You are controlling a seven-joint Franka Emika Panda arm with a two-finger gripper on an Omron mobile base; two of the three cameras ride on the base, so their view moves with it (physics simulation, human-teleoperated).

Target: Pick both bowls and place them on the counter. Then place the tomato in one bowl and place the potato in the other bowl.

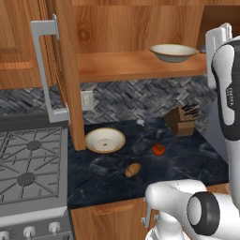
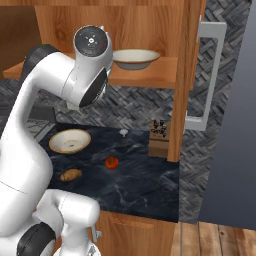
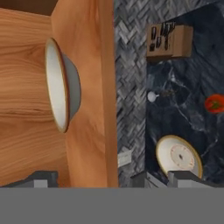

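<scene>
At the far left sits the grey gas stove top (image 1: 28, 164), and just right of it the dark black marble-like counter (image 1: 187, 159) begins. One shallow cream ceramic bowl with a tan-brown rim (image 1: 105, 140) already rests on the counter, near the left by the open wooden cabinet door (image 1: 63, 70). Nearer and to the right lie the small oval tan-brown potato (image 1: 133, 169) and, a little farther right, the small round red-orange tomato (image 1: 158, 149), both apart from that bowl. Beyond the tomato stands a wooden knife block (image 1: 183, 120) against the herringbone backsplash. The second matching bowl (image 1: 174, 52) stands upright on the light-brown wooden shelf (image 1: 136, 65) above. The two-finger gripper (image 3: 113, 178), seen in the rolled hand view, faces this shelf bowl with its dark fingertips (image 3: 41, 178) spread wide and holding nothing. The next step is probably fetching that bowl. The risks: a pinch on the thin sloping rim could slip, or lifting could knock the bowl against the cabinet wall beside it and drop it onto the counter.
</scene>
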